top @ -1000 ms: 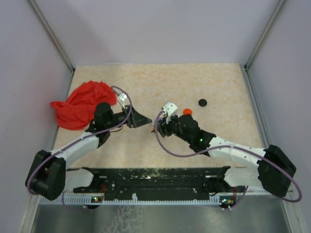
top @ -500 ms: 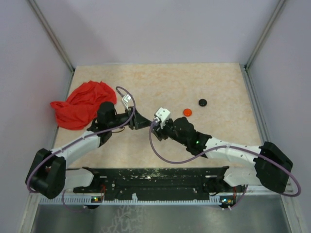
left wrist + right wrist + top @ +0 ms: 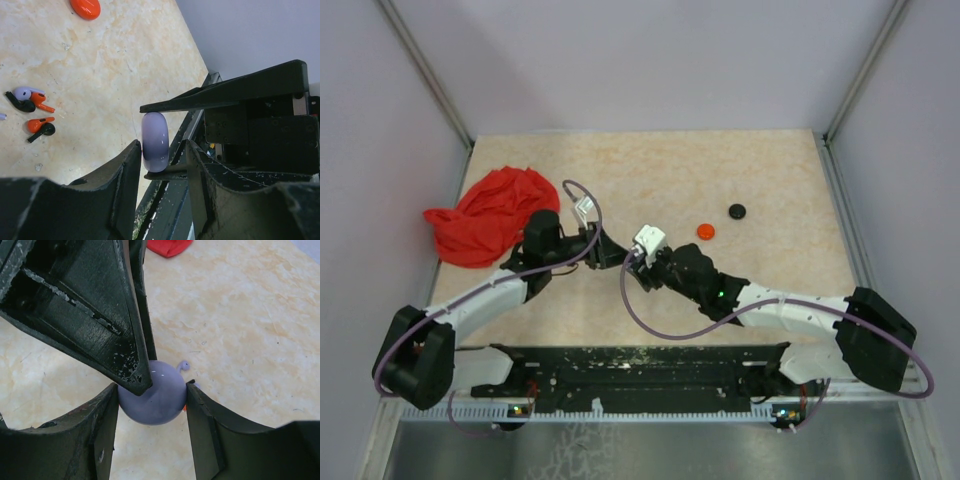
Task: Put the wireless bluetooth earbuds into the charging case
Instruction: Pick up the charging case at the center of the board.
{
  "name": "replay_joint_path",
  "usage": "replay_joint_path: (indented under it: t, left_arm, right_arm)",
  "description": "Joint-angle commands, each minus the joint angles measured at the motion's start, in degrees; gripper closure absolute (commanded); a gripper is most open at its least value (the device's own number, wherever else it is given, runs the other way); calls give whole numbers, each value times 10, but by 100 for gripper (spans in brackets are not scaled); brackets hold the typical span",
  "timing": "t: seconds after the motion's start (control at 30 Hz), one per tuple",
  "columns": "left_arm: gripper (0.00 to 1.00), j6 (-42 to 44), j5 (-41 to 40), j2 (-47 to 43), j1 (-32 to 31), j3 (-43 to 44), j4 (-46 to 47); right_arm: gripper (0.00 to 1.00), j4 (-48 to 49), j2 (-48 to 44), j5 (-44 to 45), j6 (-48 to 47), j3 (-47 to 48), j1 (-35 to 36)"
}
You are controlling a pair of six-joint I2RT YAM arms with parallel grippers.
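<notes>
**Fig. 1. Both arms meeting over the case, seen from above and from the wrists.**

- **Desk** [image 3: 720, 170]: beige, carrying all the items.
- **Red cloth** [image 3: 485, 215]: crumpled, at about 10 o'clock from the meeting point of the arms and well apart from the work.
- **Right pincer** [image 3: 152, 390]: closed on opposite edges of the charging case [image 3: 155, 135], with both pads touching it.
- **Left pincer** [image 3: 163, 145]: straddles the same case across its broad faces. One pad lies against it, and a gap shows at the other pad, so the jaws stand wider than the case.
- **Charging case**: a smooth lavender pebble, held clear of the desk. No open lid can be seen.
- **Orange disc** [image 3: 705, 231] and **black disc** [image 3: 737, 211]: at about 2 o'clock from the pincers. They are not part of the task.
- **Earbuds** [image 3: 37, 124]: tiny orange-and-black pieces lying loose on the desk, at 9 o'clock from the case in the left wrist view. None is seated.

**Hazards (judged).**

- The glossy, rounded case may slip out if one pincer lets go before the other has a firm hold.
- A dropped case could scatter the earbuds below.
- The crossed fingers may collide or twist the case.
- Until the lid is opened, no earbud can enter.
</notes>
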Motion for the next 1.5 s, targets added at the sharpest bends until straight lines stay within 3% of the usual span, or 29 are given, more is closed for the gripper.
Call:
replay_joint_path:
  t: [0.0,0.47,0.6,0.7,0.83,0.93,1.47]
  left_arm:
    - [53,12,6,4,-5,9,-10]
    - [59,8,29,-2,-6,0,-3]
    - [70,7,31,0,-7,-4,15]
    - [85,10,38,1,-7,-3,27]
    - [99,63,29,-16,-6,7,-5]
    - [100,114,9,-33,-5,20,-51]
    - [100,220,14,-111,-5,27,-90]
  right_arm:
    - [54,50,-1,11,1,24,5]
    - [53,74,7,31,12,21,6]
    - [52,76,11,26,14,23,5]
    - [49,68,13,26,16,27,6]
    - [42,46,7,23,16,33,6]
    - [35,26,-9,13,16,33,4]
    - [24,-45,-145,-270,90,31,-137]
